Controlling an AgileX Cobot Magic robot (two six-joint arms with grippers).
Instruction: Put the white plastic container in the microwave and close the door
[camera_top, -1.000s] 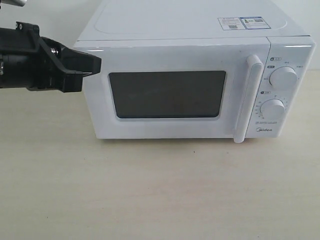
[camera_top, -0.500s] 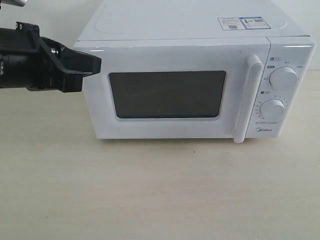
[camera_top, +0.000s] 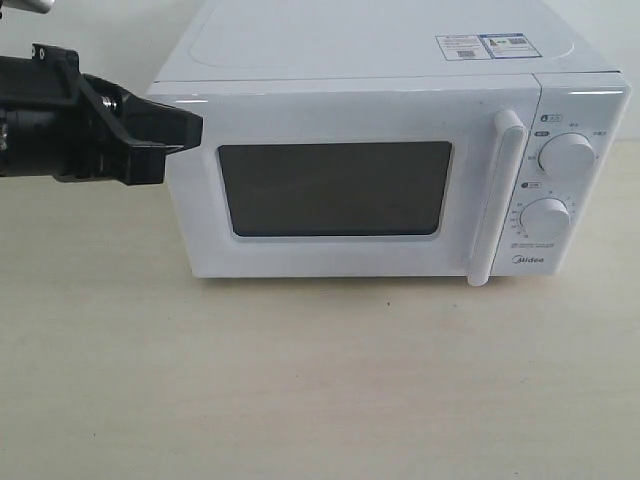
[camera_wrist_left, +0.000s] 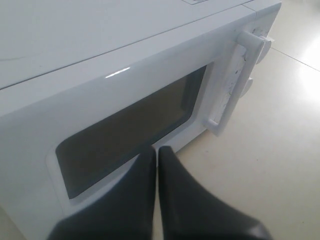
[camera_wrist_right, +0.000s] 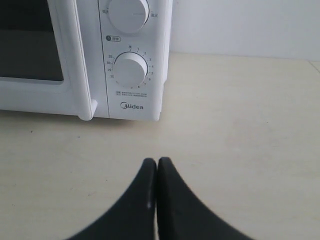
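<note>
The white Midea microwave (camera_top: 390, 60) stands on the pale table with its door (camera_top: 340, 250) closed flat, dark window and vertical bar handle (camera_top: 498, 200) facing the camera. The white plastic container shows in no view. My left gripper (camera_top: 195, 128) hovers shut and empty at the microwave's upper left front corner; the left wrist view has its black fingers (camera_wrist_left: 145, 190) pressed together in front of the door (camera_wrist_left: 100, 100). My right gripper (camera_wrist_right: 157, 161) is shut and empty above the bare table, in front of the knob panel (camera_wrist_right: 131, 70); it is outside the exterior view.
The pale table (camera_top: 320, 380) stretches in front of the microwave. Two round knobs (camera_top: 566, 156) sit at the microwave's right. A white wall stands behind.
</note>
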